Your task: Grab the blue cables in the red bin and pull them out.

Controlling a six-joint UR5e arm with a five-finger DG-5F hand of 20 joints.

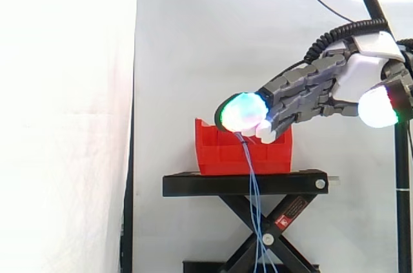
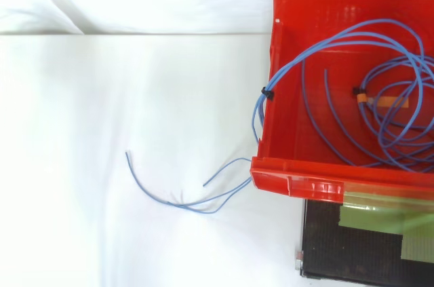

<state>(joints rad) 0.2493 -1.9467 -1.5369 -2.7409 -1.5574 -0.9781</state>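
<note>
White curtain behind, black stand (image 1: 193,186) carrying the red bin (image 2: 291,185). Blue cables (image 2: 260,107) are mostly looped inside the bin, with a few strands draped over its wall and hanging past the stand. Hand (image 1: 310,89) sits level beside the bin; can't tell if it has the strands pinched. Best approach, probably: gather several strands, clamp firmly, pull up and away steadily so the loops clear the wall.

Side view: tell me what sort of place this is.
Likely a robot test rig in a lab: a plain white curtain as backdrop, a red plastic bin set on a black scissor-lift stand, and a grey robot hand beside it.
</note>
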